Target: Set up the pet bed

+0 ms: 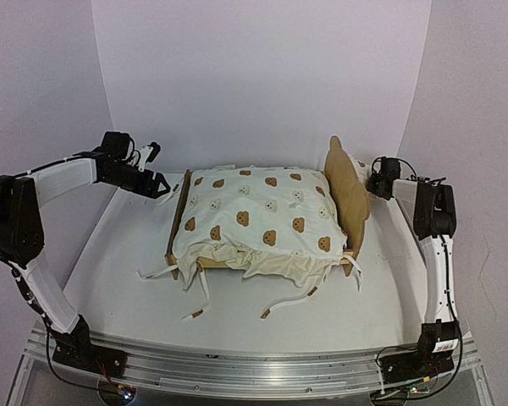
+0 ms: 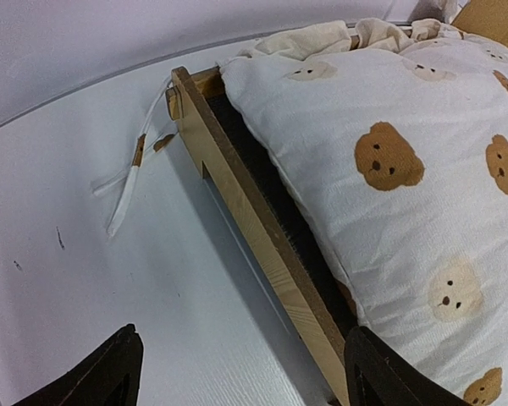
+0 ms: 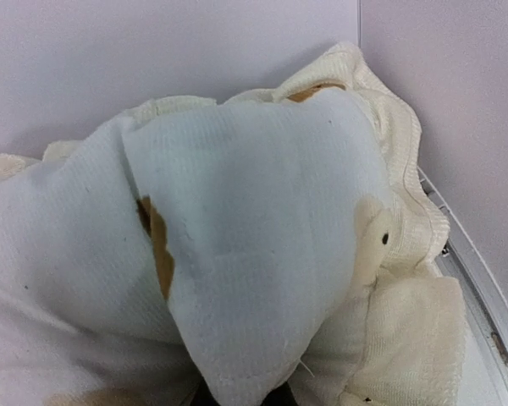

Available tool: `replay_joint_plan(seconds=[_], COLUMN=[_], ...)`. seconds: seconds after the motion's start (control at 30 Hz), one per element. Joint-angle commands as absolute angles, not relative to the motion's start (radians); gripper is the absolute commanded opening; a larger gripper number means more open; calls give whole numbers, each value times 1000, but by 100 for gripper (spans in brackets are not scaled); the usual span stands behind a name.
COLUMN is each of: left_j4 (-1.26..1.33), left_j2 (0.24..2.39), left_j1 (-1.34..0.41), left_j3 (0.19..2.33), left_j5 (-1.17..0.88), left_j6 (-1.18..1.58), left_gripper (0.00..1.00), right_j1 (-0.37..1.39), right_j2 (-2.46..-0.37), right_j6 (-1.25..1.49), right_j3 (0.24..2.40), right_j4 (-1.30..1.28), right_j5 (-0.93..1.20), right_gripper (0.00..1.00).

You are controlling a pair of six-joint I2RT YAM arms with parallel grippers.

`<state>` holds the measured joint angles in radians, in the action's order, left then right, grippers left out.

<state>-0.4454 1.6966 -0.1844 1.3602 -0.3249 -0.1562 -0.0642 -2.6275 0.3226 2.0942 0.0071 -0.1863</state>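
Note:
The pet bed (image 1: 349,193) stands mid-table, its bear-ear headboard at the right. The cream bear-print cushion (image 1: 254,216) lies in it and overhangs the near rail. My left gripper (image 1: 159,185) is open at the bed's left end. In the left wrist view (image 2: 243,338) its fingers straddle the plywood end rail (image 2: 254,222), beside the cushion (image 2: 406,169). My right gripper (image 1: 375,181) is behind the headboard. In the right wrist view it (image 3: 237,399) is shut on the small ruffled pillow (image 3: 254,237), which fills the frame and hides the fingers.
The cushion's tie strings (image 1: 195,292) trail onto the table in front of the bed, and one pair (image 2: 131,173) lies by the left corner. White walls close in behind and on both sides. The table's raised edge (image 3: 470,279) runs close to the pillow.

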Motion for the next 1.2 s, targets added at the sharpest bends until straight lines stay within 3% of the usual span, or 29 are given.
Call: replay_joint_plan(seconds=[0.0, 0.3, 0.43, 0.6, 0.73, 0.93, 1.17], left_j4=[-431, -329, -380, -514, -635, -563, -579], left_j2=[1675, 1524, 1491, 1525, 1562, 1590, 1646], left_j1=[-185, -183, -184, -249, -402, -542, -661], left_j3=[1374, 1241, 1319, 1528, 1689, 1702, 1667], left_j5=[-359, -464, -657, -833, -901, -1015, -937], left_j6=[-150, -116, -173, -221, -243, -24, 34], left_gripper=[83, 85, 85, 87, 90, 99, 100], right_j1=[-64, -63, -19, 214, 447, 795, 953], right_j2=[-2405, -1934, -1751, -1586, -1496, -1428, -1460], right_j6=[191, 18, -186, -547, -740, -902, -939], right_j3=[2067, 1978, 1935, 1923, 1826, 1670, 1660], right_j4=[-8, -23, -199, -537, -690, -699, -657], right_j5=[-205, 179, 342, 416, 334, 29, -44], right_gripper=[0, 0, 0, 0, 0, 0, 0])
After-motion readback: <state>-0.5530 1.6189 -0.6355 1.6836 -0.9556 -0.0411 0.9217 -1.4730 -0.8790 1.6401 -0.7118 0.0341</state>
